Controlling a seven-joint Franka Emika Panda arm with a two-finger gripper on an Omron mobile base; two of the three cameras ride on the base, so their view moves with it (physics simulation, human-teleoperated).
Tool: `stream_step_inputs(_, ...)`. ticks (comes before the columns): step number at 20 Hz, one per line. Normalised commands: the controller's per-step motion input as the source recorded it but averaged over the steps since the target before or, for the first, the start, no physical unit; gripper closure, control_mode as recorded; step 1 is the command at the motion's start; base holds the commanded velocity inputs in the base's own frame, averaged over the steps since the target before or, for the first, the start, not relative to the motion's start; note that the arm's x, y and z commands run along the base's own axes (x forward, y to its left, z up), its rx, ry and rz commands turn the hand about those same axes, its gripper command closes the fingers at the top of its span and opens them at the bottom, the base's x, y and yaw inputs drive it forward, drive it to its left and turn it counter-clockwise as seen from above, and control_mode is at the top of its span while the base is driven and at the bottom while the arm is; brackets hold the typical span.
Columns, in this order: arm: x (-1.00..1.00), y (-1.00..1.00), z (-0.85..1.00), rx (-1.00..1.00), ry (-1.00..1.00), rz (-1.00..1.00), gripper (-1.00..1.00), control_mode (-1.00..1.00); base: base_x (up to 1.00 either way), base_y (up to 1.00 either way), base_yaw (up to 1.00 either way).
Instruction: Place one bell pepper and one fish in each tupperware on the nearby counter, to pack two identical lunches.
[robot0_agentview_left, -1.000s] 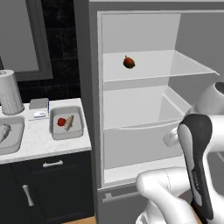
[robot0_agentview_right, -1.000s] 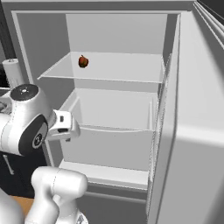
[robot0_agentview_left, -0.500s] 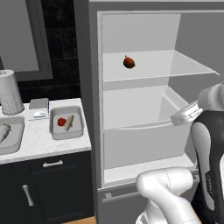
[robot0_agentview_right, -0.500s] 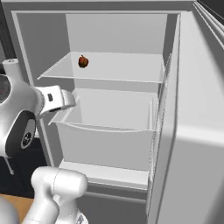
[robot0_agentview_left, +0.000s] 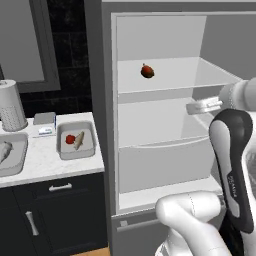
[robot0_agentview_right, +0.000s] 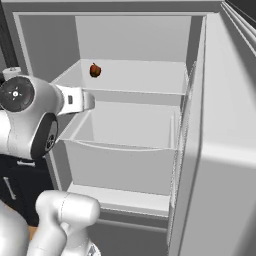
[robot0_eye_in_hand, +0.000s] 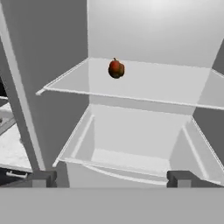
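While your tool (robot0_eye_in_hand: 109, 178) stands spread wide with nothing between its tips, it sits in front of the open fridge (robot0_agentview_right: 130, 45), facing into it a little below the level of the upper shelf. What you want next, judging by the task, is the bell pepper (robot0_eye_in_hand: 116, 69): it rests alone on the upper fridge shelf (robot0_eye_in_hand: 166, 87), ahead of the tool, above it and nearly centred in the hand view, well apart from the tips. So the coming move looks like a rise and then a reach forward over the shelf edge. Its body is roundish with a short stem pointing up, so no long axis dictates how you turn the wrist; a grip from the front or side should do.

Further out, off to the tool's left beyond the fridge wall, lies the worktop (robot0_agentview_left: 45, 160). One tupperware (robot0_agentview_left: 76, 142) there already holds a red pepper and a pale fish. A second tupperware (robot0_agentview_left: 12, 156) sits at the far left with what looks like a fish in it; no pepper is visible there, so the shelf pepper likely belongs in that one.
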Motion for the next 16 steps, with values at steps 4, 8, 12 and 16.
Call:
stream_step_inputs(4,0.57,0.21,0.57,0.09,0.28,-0.13,-1.0,-1.0,0.0,0.0,0.0)
stream_step_inputs(8,0.07,0.2,0.17,0.01,0.16,0.01,-1.0,-1.0,0.0,0.0,0.0)
stream_step_inputs(12,0.35,0.21,0.07,0.0,0.0,0.07,-1.0,-1.0,0.0,0.0,0.0)
stream_step_inputs(16,0.9,0.39,0.29,-0.01,0.12,0.07,-1.0,-1.0,0.0,0.0,0.0)
